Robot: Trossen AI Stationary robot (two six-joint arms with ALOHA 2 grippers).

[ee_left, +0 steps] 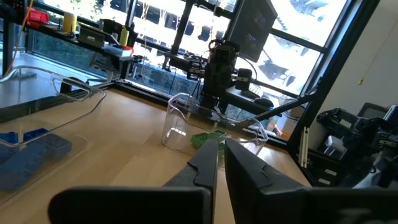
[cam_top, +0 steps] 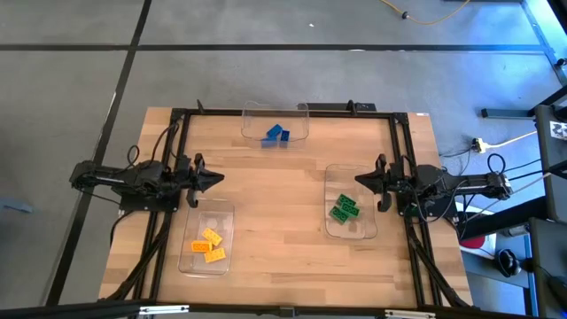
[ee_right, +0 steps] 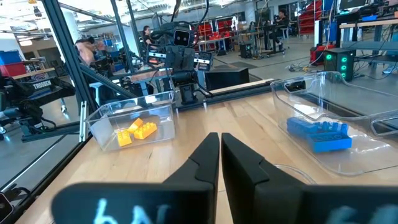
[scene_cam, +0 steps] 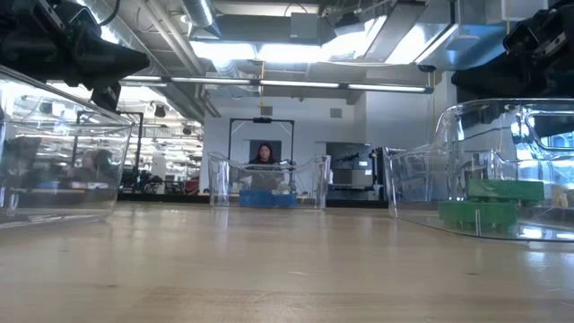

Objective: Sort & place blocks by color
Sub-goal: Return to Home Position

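Observation:
Three clear trays hold the blocks, which lie on the tray floors. The blue blocks (cam_top: 276, 135) (ee_right: 318, 134) are in the tray at the far edge. The green blocks (cam_top: 345, 209) (scene_cam: 491, 202) are in the tray on the right. The orange-yellow blocks (cam_top: 209, 245) (ee_right: 137, 131) are in the tray near the front left. My left gripper (cam_top: 217, 177) (ee_left: 221, 155) hovers shut at the table's left side and points level toward the middle. My right gripper (cam_top: 359, 180) (ee_right: 219, 146) hovers shut at the right side, facing it. Neither holds anything.
A black frame rail (cam_top: 283, 112) runs around the tabletop. Bare wood (cam_top: 283, 213) lies between the two grippers and the three trays. A person (scene_cam: 265, 154) sits in the room beyond the far edge.

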